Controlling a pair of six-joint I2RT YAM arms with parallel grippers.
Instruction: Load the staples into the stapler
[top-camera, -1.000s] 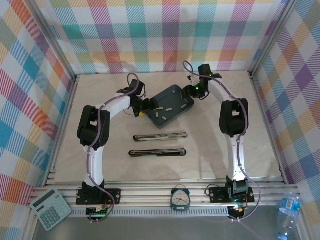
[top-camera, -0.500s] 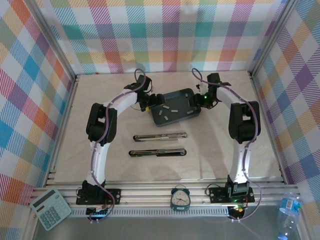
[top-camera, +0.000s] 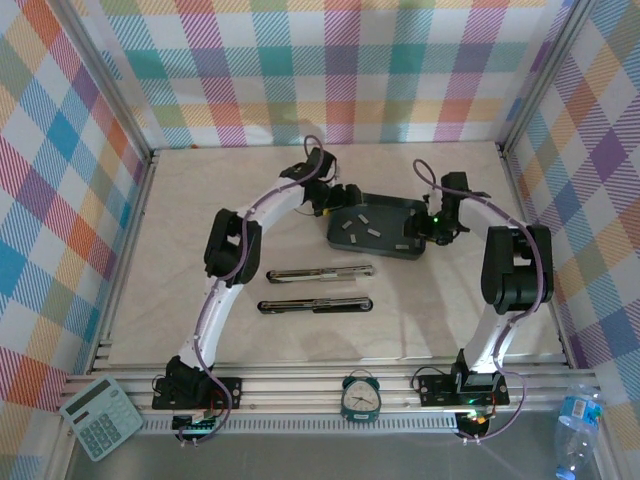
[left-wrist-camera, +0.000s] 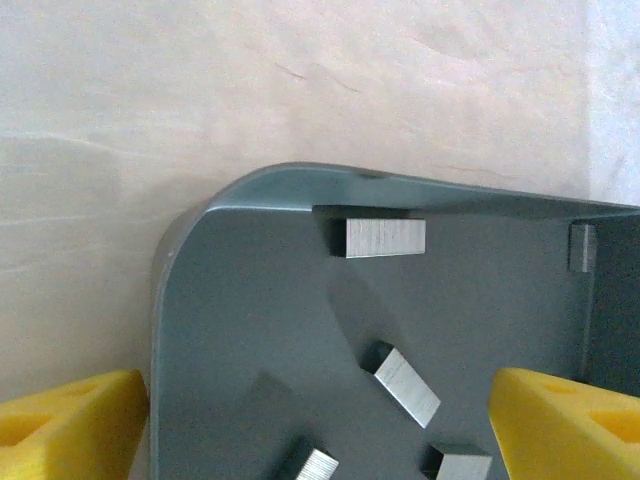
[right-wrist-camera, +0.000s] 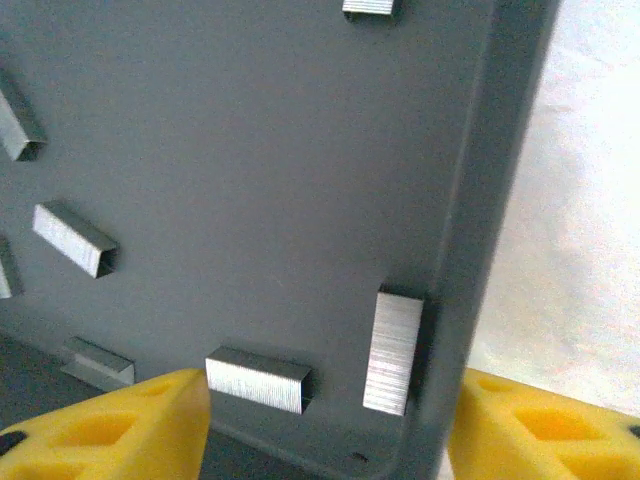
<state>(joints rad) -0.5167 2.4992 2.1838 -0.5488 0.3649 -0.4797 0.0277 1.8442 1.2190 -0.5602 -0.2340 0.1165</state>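
Shifted to the right over the past second, the dark grey tray (top-camera: 395, 213) now lies right of centre on the far half of the table (top-camera: 200, 220), and both arms have swung right along with it. The left gripper (top-camera: 335, 197) sits at the tray's far-left corner. Its yellow fingers (left-wrist-camera: 70, 420) are spread wide, one outside the rim and the other over the tray floor. The right gripper (top-camera: 432, 228) is at the tray's right edge, likewise released, with its fingers (right-wrist-camera: 545, 420) straddling the wall. Whether either pair touches the tray cannot be told.

The staples (top-camera: 362, 215), short silvery strips, lie scattered loose on the tray floor. In the left wrist view one rests against the far wall near the corner. In the right wrist view one lies along the wall with another just beside it at a right angle.

Nearer the arms and well apart from the tray, two long black staplers lie parallel: the far stapler (top-camera: 320, 272) and the near stapler (top-camera: 315, 305). A small clock (top-camera: 360, 395), a calculator (top-camera: 100, 417) and a plastic bottle (top-camera: 578, 415) sit along the near rail.
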